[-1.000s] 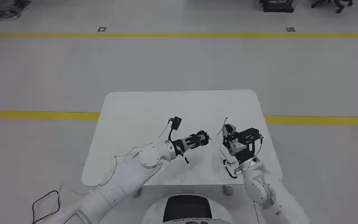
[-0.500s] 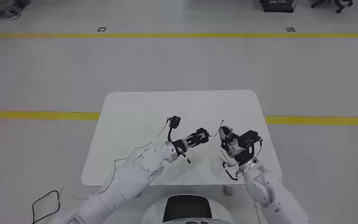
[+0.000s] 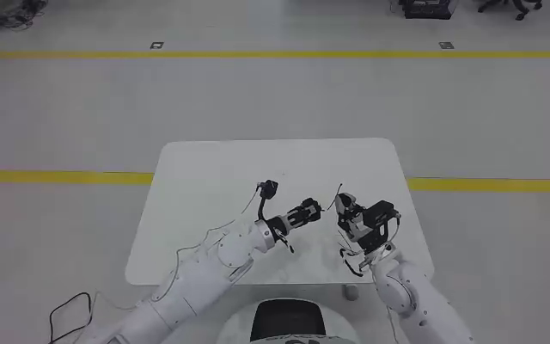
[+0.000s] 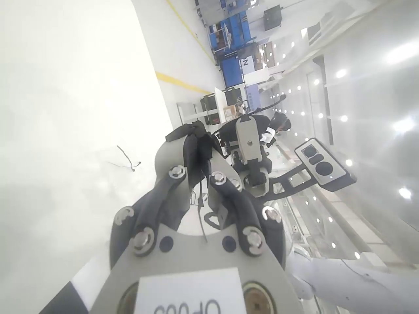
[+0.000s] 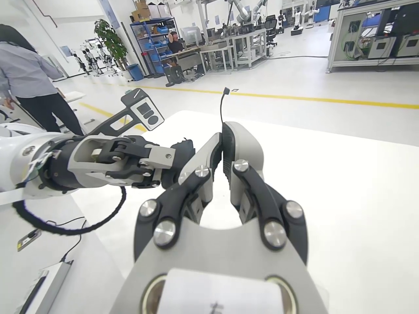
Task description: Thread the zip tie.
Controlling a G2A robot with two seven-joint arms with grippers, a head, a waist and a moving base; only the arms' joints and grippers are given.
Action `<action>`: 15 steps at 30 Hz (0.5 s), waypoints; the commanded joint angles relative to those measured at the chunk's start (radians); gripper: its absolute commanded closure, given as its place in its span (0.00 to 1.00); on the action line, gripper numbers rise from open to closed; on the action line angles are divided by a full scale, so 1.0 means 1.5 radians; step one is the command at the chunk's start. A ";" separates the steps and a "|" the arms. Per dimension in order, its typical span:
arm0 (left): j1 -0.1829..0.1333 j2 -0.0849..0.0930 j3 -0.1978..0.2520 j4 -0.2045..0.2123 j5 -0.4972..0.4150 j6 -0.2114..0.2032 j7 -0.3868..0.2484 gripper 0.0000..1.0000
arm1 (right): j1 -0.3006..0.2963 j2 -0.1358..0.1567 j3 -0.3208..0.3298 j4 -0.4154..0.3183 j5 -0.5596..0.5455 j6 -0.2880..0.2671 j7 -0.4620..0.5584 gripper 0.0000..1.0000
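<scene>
A: Where was the zip tie (image 5: 222,106)?
B: The right gripper (image 5: 222,140) had it. Its two fingers were pressed together on the black tie. The end with the little square head stuck out past the tips.
A: And the left gripper (image 4: 196,137)?
B: Its fingers were pressed together too. A thin black strip (image 4: 202,222) ran between them toward the wrist. I could not tell if that strip was part of the same tie.
A: Were the two close?
B: Yes. They pointed at each other, tip near tip, up above the white tabletop (image 3: 223,181), on the side close to the robot. I could not tell if they touched.
A: Any writing?
B: Each wrist had a white sticker. The left sticker (image 4: 190,290) had dark letters, cut off at the edge. The right sticker (image 5: 216,290) showed just a bit of a dark mark.
</scene>
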 commanded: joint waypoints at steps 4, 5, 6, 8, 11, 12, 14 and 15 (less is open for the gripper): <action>0.000 -0.002 0.000 0.001 0.006 0.002 0.004 1.00 | 0.006 -0.003 -0.010 0.009 -0.001 0.004 -0.006 1.00; 0.000 -0.002 0.000 0.001 0.007 0.003 0.004 1.00 | 0.007 -0.003 -0.012 0.010 -0.001 0.005 -0.007 1.00; 0.000 -0.003 0.000 0.001 0.008 0.003 0.004 1.00 | 0.009 -0.003 -0.013 0.012 -0.002 0.006 -0.008 1.00; 0.001 -0.003 -0.002 0.003 0.008 0.003 0.003 1.00 | 0.012 -0.004 -0.016 0.015 -0.002 0.007 -0.008 1.00; 0.002 -0.004 -0.004 0.004 0.008 0.003 0.003 1.00 | 0.014 -0.005 -0.018 0.017 -0.003 0.010 -0.009 1.00; 0.002 -0.004 -0.005 0.004 0.007 0.003 0.002 1.00 | 0.014 -0.005 -0.018 0.017 -0.004 0.011 -0.010 1.00; 0.002 -0.004 -0.005 0.004 0.007 0.003 0.002 1.00 | 0.014 -0.006 -0.018 0.017 -0.005 0.013 -0.012 1.00; 0.002 -0.004 -0.005 0.004 0.007 0.003 0.002 1.00 | 0.014 -0.006 -0.019 0.016 -0.005 0.013 -0.012 1.00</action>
